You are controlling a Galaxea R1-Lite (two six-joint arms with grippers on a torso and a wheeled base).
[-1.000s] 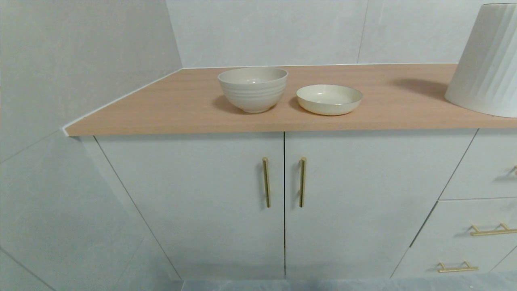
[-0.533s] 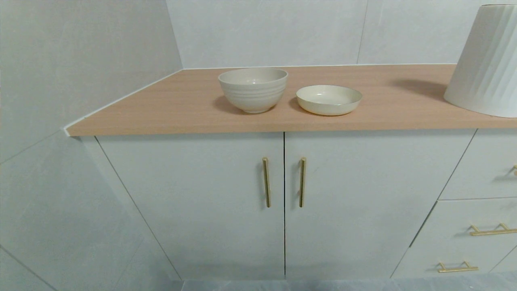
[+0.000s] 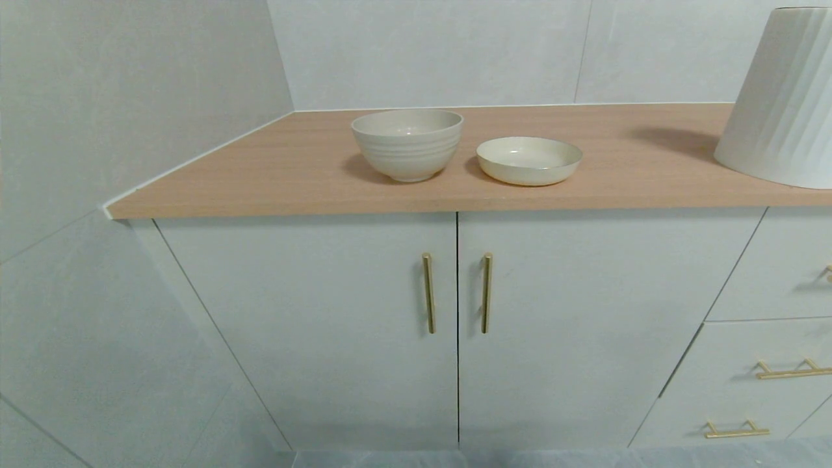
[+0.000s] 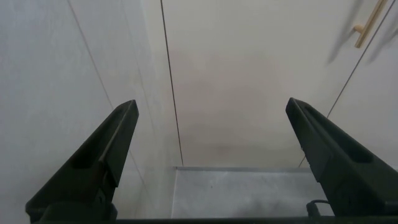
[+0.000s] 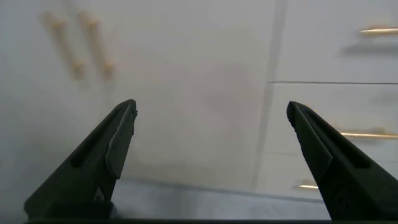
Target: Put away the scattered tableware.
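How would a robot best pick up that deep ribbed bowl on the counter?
Probably by the rim of the bowl, from above on its left side. It stands upright and open, so one of the jaws can slip inside and one outside; the dish sits close on its right.

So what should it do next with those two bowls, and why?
Probably raise the right gripper to the right door handle and pull it open. The deep bowl and shallow dish sit on the countertop, both cabinet doors are shut, and the left gripper, like the right, is open and empty, low before the cabinet.
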